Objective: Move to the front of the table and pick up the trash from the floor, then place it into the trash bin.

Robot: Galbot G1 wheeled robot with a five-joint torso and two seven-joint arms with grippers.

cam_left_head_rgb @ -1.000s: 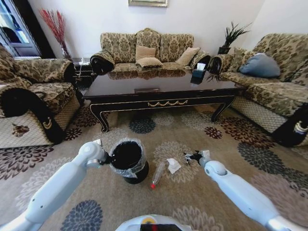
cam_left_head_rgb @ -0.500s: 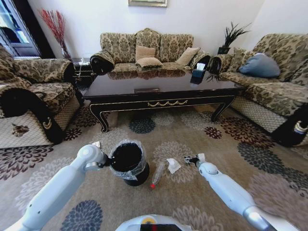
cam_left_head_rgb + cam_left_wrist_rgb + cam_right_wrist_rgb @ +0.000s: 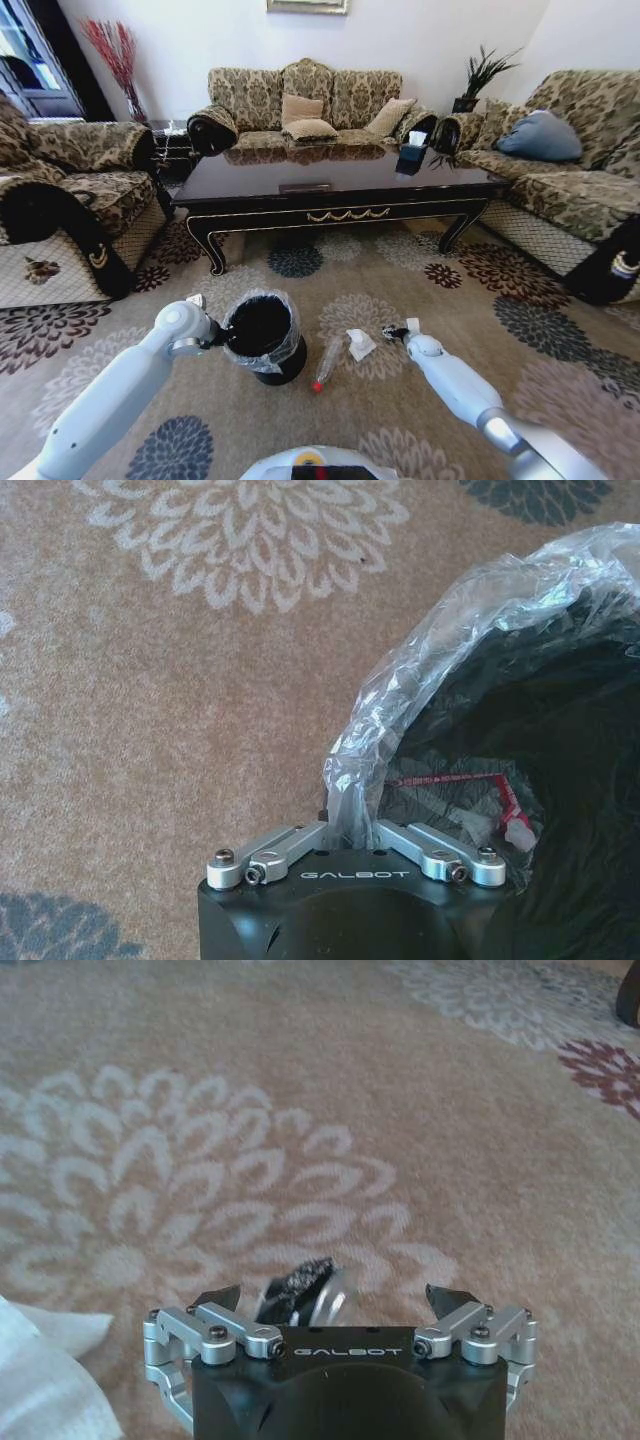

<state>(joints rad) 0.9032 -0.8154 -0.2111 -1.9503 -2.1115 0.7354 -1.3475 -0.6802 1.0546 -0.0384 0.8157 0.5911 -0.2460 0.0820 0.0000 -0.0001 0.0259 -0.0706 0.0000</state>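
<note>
Patterned floral carpet (image 3: 380, 400) covers the floor of a sitting room, with sofas ranged around the dark glossy coffee table (image 3: 340, 185) ahead of the robot.

The trash lies on the carpet between the two arms: a clear crushed bottle (image 3: 327, 362) with a red cap, and just beside it a crumpled white paper wad (image 3: 360, 343). A small dark, shiny scrap (image 3: 300, 1295) is seen on the carpet between the spread fingers of the right tool (image 3: 394, 331), not gripped.

The trash bin (image 3: 262, 335) stands left of the bottle, its clear liner folded over the rim. The left tool (image 3: 350, 842) is pressed together on the liner and rim at the bin's near-left side.

Handling is judged as follows. The bottle appears light, thin-walled and slippery, and likely to buckle or skid; a grip across its mid-body is advised. The wad is soft and light and may be pinched anywhere. The scrap is small and low, calling for fingers set close to the carpet.

The right arm is extended forward and low, its tool near the floor, right of the wad. The left arm is extended forward, wrist level with the bin rim.
</note>
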